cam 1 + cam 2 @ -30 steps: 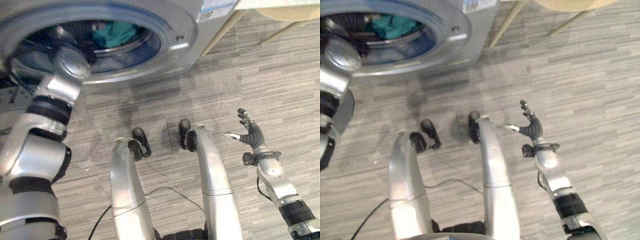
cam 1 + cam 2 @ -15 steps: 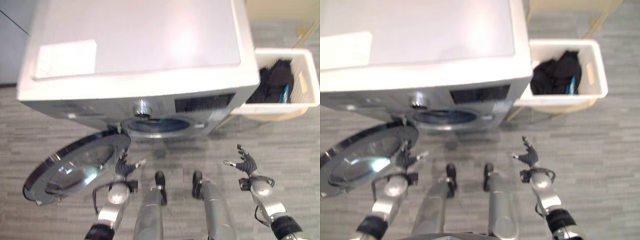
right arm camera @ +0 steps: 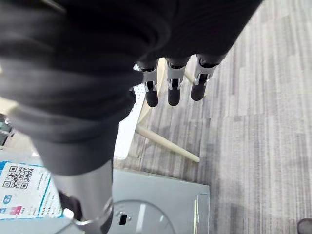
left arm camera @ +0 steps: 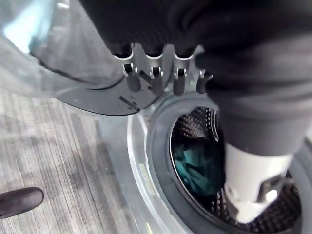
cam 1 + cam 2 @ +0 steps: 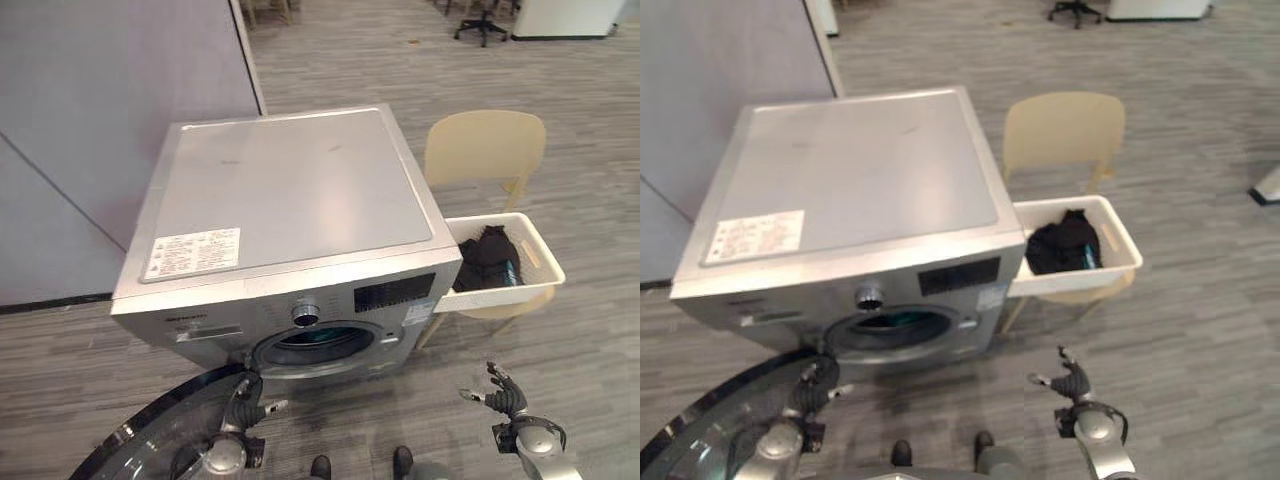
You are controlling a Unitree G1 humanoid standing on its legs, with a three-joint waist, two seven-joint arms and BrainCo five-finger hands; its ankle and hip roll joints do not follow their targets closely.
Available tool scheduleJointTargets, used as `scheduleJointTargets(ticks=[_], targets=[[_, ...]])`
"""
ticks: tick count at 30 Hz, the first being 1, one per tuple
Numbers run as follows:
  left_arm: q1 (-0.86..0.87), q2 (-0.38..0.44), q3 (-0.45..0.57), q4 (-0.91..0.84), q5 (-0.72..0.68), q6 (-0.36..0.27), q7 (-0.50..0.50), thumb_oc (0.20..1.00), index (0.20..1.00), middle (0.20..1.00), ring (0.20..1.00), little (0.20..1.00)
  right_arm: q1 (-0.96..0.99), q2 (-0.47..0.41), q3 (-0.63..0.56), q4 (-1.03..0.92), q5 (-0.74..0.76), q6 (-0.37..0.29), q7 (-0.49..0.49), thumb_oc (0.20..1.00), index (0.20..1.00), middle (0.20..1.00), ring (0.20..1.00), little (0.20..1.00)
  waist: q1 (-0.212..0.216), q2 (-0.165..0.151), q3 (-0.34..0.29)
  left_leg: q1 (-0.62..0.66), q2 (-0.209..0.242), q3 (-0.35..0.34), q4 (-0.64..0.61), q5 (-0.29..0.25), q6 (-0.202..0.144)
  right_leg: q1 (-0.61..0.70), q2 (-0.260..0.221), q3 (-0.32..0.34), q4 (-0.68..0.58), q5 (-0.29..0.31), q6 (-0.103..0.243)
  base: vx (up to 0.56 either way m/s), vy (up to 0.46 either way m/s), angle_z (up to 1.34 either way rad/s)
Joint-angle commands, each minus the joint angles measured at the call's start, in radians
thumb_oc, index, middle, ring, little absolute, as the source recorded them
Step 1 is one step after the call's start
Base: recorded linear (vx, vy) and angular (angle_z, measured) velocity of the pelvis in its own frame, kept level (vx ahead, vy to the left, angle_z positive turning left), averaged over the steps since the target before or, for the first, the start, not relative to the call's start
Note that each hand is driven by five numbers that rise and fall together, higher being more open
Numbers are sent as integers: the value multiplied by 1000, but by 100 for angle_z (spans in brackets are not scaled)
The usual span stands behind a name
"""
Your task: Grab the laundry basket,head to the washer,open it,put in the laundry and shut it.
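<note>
The washer stood against a grey partition wall with its round door swung wide to the robot's left, and through the open porthole some teal laundry lay in the drum. The left hand hung just beside the door's edge, its fingers straight and spread, holding nothing. The right hand was out over the striped floor to the washer's right, likewise open and empty. The white laundry basket, with dark clothes in it, sat on a pale chair just beside the washer's right side, well apart from both hands.
</note>
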Motion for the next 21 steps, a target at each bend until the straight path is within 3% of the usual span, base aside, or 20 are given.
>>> scheduleJointTargets(ticks=[1, 3, 4, 6, 7, 10, 13, 15, 16, 18, 21], targets=[[-54, 14, 2, -16, 70, -24, -5, 1000, 1000, 1000, 1000, 1000, -10, -37, 11, -17, 15, -15, -1, 1000, 1000, 1000, 1000, 1000, -17, -8, 15, -51, -44, 29, 31, -39, 25, -2, -9, 7, -87, 57, 70, -46, 47, -86], [-67, 15, -1, -11, 79, -31, 8, 1000, 1000, 1000, 1000, 1000, -12, -33, 13, -21, 11, -10, -5, 1000, 1000, 1000, 1000, 1000, -21, -4, 29, -47, -37, 85, 30, -45, 31, -32, -2, 21, -61, 62, 79, -117, 33, -70], [-78, 20, 3, -23, 85, -35, 18, 1000, 1000, 1000, 1000, 1000, -15, -27, 14, -37, 6, -12, -9, 1000, 1000, 1000, 1000, 1000, -10, -1, 36, -45, -23, 150, 25, -49, 31, -58, -20, -38, -55, 70, 90, -136, -45, -115], [-85, 21, 6, -36, 88, -36, 23, 1000, 1000, 1000, 1000, 1000, -18, -20, 13, -56, -3, -16, -14, 1000, 1000, 1000, 1000, 1000, 7, 6, 35, -36, -1, 210, 18, -47, 27, -78, -62, -190, -43, 63, 85, -43, -126, -283], [-93, 23, 0, -47, 99, -34, 28, 1000, 1000, 1000, 1000, 1000, -21, -13, 16, -63, -14, -16, -27, 1000, 1000, 1000, 1000, 1000, 23, 20, 33, 1, 34, 277, 10, -68, 13, -63, -110, -371, -28, 31, 89, 33, -161, -282], [-92, 24, -6, -57, 106, -32, 25, 1000, 1000, 1000, 1000, 1000, -16, -9, 22, -74, -24, -12, -31, 1000, 1000, 1000, 1000, 1000, 22, 23, 25, 26, 49, 349, 11, -77, 8, -44, -133, -449, -35, 30, 91, 39, -125, -163], [-75, 6, -24, -65, 100, -39, 9, 1000, 1000, 1000, 1000, 1000, -1, -15, 32, -80, -26, -2, -26, 1000, 1000, 1000, 1000, 1000, 6, 35, 10, 54, 70, 393, 83, -123, 5, -24, -117, -400, -54, 16, 82, 170, -197, -94], [-69, -12, -36, -77, 89, -40, 3, 1000, 1000, 1000, 1000, 1000, 1, -29, 42, -95, -26, -2, -24, 1000, 1000, 1000, 1000, 1000, 5, 46, 26, 29, 106, 388, 249, -144, -3, 5, -91, -365, -64, -4, 62, 136, -199, -66], [-69, -31, -45, -82, 66, -40, 0, 1000, 1000, 1000, 1000, 1000, 4, -40, 42, -102, -18, -3, -27, 1000, 1000, 1000, 1000, 1000, 18, 51, 46, -13, 137, 348, 364, -90, -26, 45, -72, -356, -88, -18, 40, 131, -235, -72], [-78, -41, -62, -88, 64, -43, 2, 1000, 1000, 1000, 1000, 1000, 5, -49, 40, -118, -16, -1, -30, 1000, 1000, 1000, 1000, 1000, 35, 48, 66, -90, 111, 263, 419, -73, -39, 79, -61, -343, -108, -29, 26, 94, -163, -75], [-79, -48, -68, -84, 61, -40, 6, 1000, 1000, 1000, 1000, 1000, 7, -50, 42, -134, -13, 0, -27, 1000, 1000, 1000, 1000, 1000, 45, 29, 72, -150, 73, 246, 375, -75, -24, 89, -75, -342, -125, -20, 31, 88, -41, -36]])
